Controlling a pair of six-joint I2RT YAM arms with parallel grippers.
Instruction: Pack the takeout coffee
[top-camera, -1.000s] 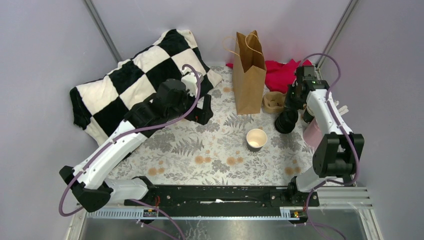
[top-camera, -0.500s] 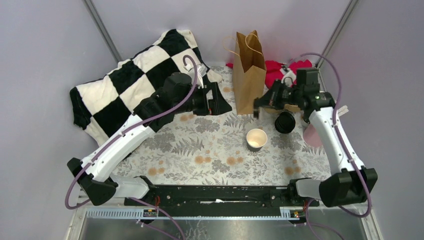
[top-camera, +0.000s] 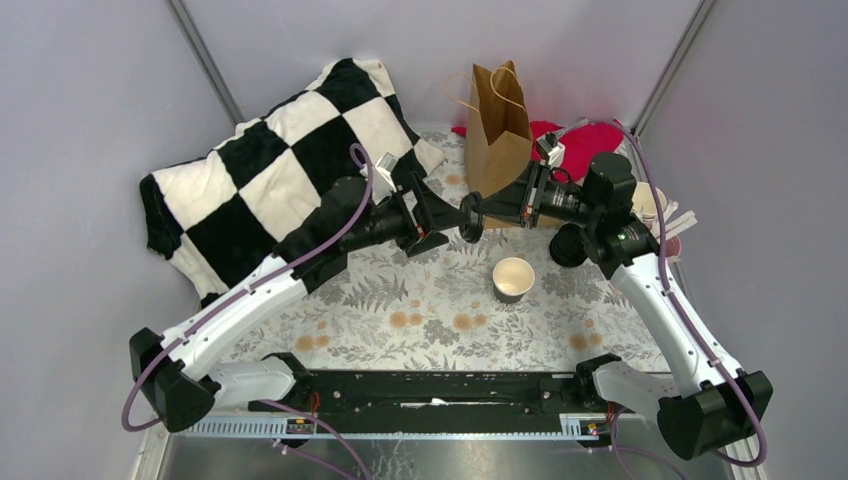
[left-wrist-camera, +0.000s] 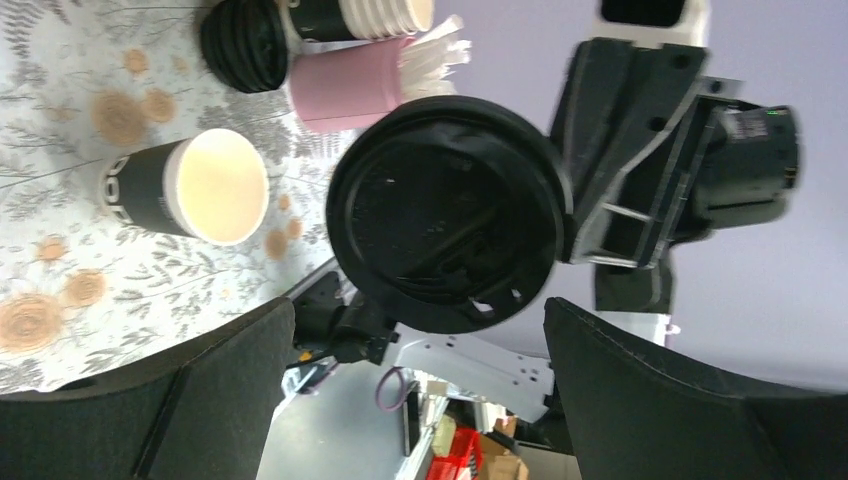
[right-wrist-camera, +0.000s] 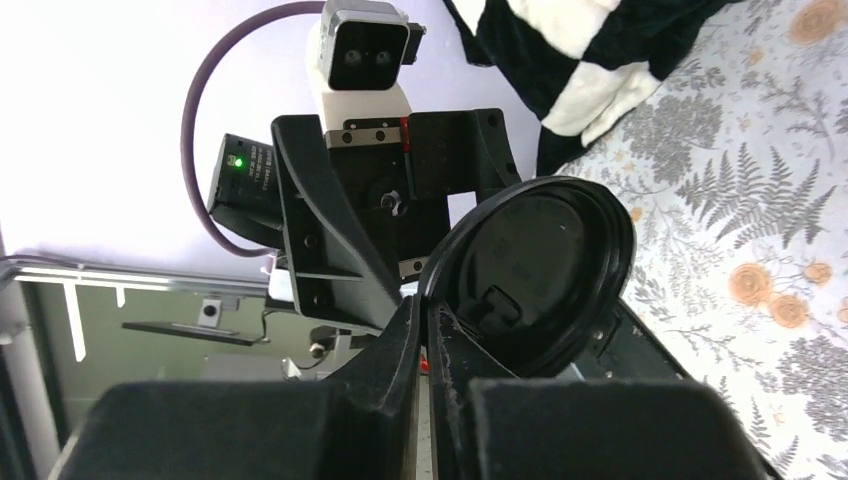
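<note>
Black lid (right-wrist-camera: 530, 280), probably light and flexible, is being pinched at the rim by right gripper (right-wrist-camera: 425, 320); left gripper (top-camera: 440, 222) is standing open.

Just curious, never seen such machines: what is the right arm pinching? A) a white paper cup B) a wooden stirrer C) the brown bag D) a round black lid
D: the right gripper is shut on a round black lid, facing the open left gripper.

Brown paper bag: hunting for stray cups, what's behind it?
Red crumpled cloth shows behind the tall brown paper bag; the bag hides whatever lies directly behind it.
</note>
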